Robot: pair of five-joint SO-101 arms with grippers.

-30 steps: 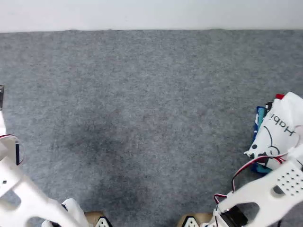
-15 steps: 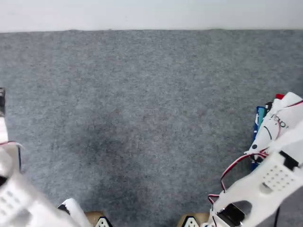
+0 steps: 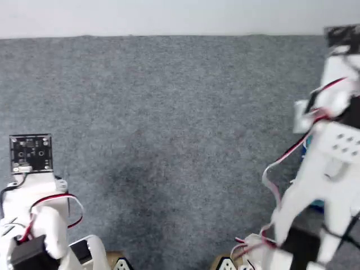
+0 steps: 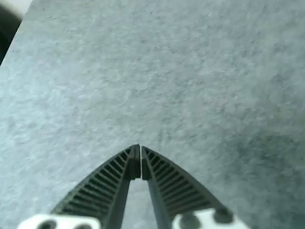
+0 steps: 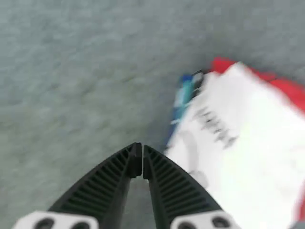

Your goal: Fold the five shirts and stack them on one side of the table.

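Two grippers, both closed, both empty

My left gripper: jaws pressed together over bare grey mat. My right gripper: jaws pressed together, pinching nothing, just beside the shirt stack. More than three layers can be counted there: one white shirt on top, red, black, teal and blue edges under it. Can't tell beyond that. The high view adds two arms: left arm at the near-left corner, right arm in front of the stack at the table's right edge.

The left hand, fingertips pressed together, hangs above grey felt table.
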